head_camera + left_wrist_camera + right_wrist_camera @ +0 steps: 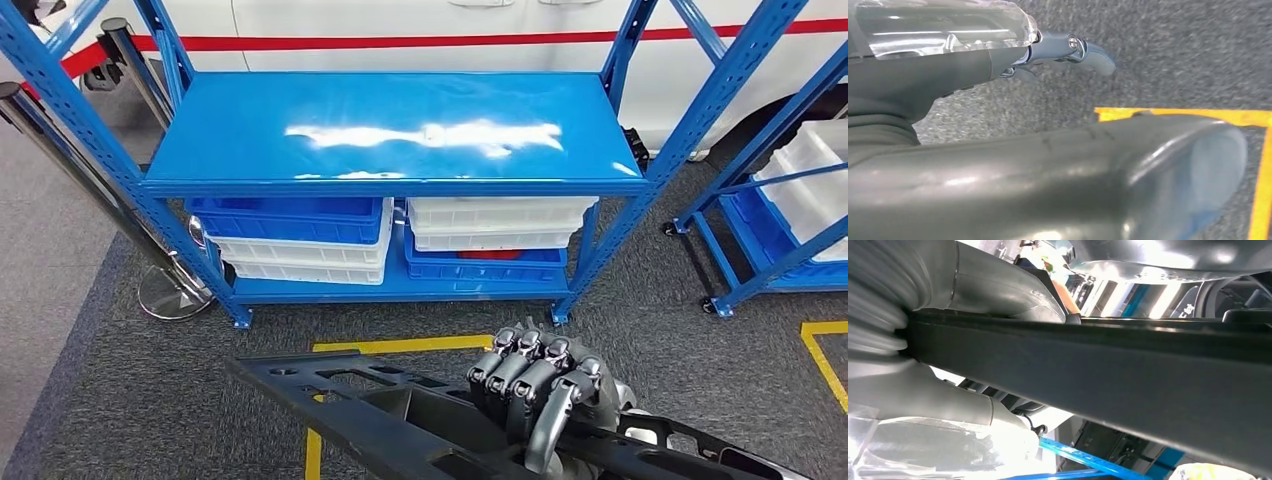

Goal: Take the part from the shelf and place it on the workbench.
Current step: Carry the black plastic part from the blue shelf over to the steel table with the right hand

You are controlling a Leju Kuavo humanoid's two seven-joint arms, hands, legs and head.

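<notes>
The blue shelf (390, 130) stands ahead with its top deck bare. On the robot's side of the shelf, low over the carpet, the long black part (370, 405) runs at a slant, its left end nearer the shelf than its right. The right robot hand (540, 395) has its fingers curled over the part's right half; the left robot hand (948, 65) holds nothing, fingers apart. The counter is out of sight, so a turn away from the shelf seems due.

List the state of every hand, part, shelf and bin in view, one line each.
Black part: off the shelf, held low over the floor.
Right hand: fingers wrapped around the part.
Left hand: holds nothing, hanging over the carpet.
Blue shelf: top level bare.
Left bins: stacked on the lower level, blue on white.
Right bins: stacked, white on blue.
</notes>
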